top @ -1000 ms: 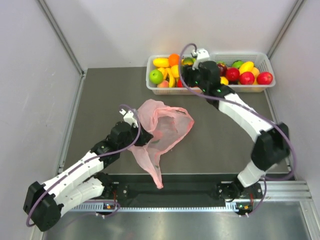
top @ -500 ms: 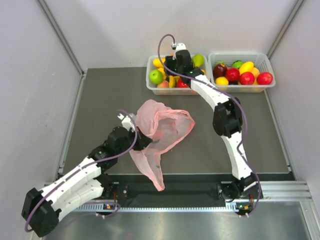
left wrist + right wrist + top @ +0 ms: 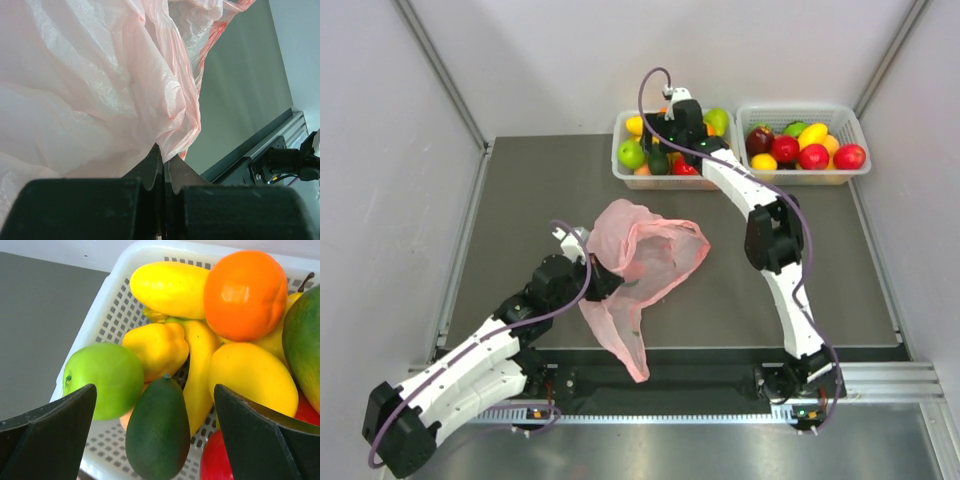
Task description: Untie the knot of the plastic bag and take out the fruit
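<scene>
The pink plastic bag lies crumpled on the dark table, one handle trailing toward the near edge. Its knot is not in view. My left gripper is shut on a fold of the bag's film, jaws pressed together. My right gripper hangs open over the left basket. Between its wide fingers a dark green avocado lies free among the fruit, beside a green apple and below an orange.
A second white basket of red, yellow and green fruit stands at the back right. Both baskets sit against the back wall. White side walls close in the table. A metal rail runs along the near edge.
My right arm swung left from between the baskets to over the left one, then its jaws opened wide and the avocado dropped free. My left gripper kept its hold on the bag.
</scene>
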Robot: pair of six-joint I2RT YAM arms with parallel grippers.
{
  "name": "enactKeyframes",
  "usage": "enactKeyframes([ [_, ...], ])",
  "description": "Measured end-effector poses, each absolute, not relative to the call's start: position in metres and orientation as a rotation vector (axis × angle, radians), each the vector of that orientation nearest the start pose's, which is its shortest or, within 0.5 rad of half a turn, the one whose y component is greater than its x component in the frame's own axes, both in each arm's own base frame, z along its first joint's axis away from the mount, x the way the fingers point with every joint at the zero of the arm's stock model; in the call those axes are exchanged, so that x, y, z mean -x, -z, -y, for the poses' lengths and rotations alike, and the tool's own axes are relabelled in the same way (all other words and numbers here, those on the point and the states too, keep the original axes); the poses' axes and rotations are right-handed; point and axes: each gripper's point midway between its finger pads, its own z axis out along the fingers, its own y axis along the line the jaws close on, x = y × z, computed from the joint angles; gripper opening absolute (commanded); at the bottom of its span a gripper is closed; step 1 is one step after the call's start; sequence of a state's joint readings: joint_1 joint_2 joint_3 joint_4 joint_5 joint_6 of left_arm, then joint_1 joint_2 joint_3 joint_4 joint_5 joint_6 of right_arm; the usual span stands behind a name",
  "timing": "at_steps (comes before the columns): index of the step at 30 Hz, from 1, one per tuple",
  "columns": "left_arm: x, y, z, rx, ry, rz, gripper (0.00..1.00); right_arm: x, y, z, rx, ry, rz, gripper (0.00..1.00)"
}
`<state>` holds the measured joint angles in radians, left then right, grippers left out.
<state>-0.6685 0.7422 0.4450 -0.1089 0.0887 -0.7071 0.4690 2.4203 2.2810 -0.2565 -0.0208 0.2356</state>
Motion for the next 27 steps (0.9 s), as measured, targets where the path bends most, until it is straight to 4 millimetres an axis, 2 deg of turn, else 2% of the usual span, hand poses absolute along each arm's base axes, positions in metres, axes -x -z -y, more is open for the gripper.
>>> enactKeyframes([
  [2, -0.202, -0.151, 0.214, -0.021, 0.954, -2.11, 0.0, -0.597, -0.184, -0.318, 0.252, -0.478, -1.988, 1.0],
  [4, -0.202, -0.151, 0.214, -0.021, 0.953, -2.111, 0.0, -0.587, -0.197, -0.313, 0.257, -0.476, -1.982, 1.0],
  [8, -0.202, -0.15, 0.213, -0.019, 0.949, -2.112, 0.0, -0.554, -0.246, -0.295, 0.273, -0.475, -1.934, 1.0],
  [13, -0.202, -0.15, 0.213, -0.022, 0.947, -2.113, 0.0, -0.476, -0.332, -0.261, 0.309, -0.517, -1.801, 1.0],
  [15, -0.203, -0.15, 0.213, -0.027, 0.944, -2.114, 0.02, -0.438, -0.352, -0.245, 0.323, -0.535, -1.755, 1.0],
  [18, -0.205, -0.153, 0.215, -0.046, 0.936, -2.111, 0.07, -0.389, -0.353, -0.223, 0.336, -0.546, -1.731, 1.0],
  [21, -0.209, -0.157, 0.218, -0.064, 0.929, -2.108, 0.15, -0.347, -0.326, -0.202, 0.341, -0.546, -1.76, 1.0],
  [22, -0.21, -0.159, 0.219, -0.074, 0.927, -2.105, 0.24, -0.334, -0.313, -0.196, 0.343, -0.543, -1.78, 1.0],
  [24, -0.213, -0.165, 0.222, -0.095, 0.926, -2.098, 0.34, -0.306, -0.289, -0.181, 0.347, -0.534, -1.828, 1.0],
  [25, -0.215, -0.168, 0.224, -0.103, 0.929, -2.093, 0.47, -0.294, -0.282, -0.175, 0.348, -0.528, -1.846, 1.0],
  [27, -0.216, -0.174, 0.227, -0.127, 0.934, -2.081, 0.58, -0.269, -0.279, -0.16, 0.338, -0.519, -1.847, 1.0],
])
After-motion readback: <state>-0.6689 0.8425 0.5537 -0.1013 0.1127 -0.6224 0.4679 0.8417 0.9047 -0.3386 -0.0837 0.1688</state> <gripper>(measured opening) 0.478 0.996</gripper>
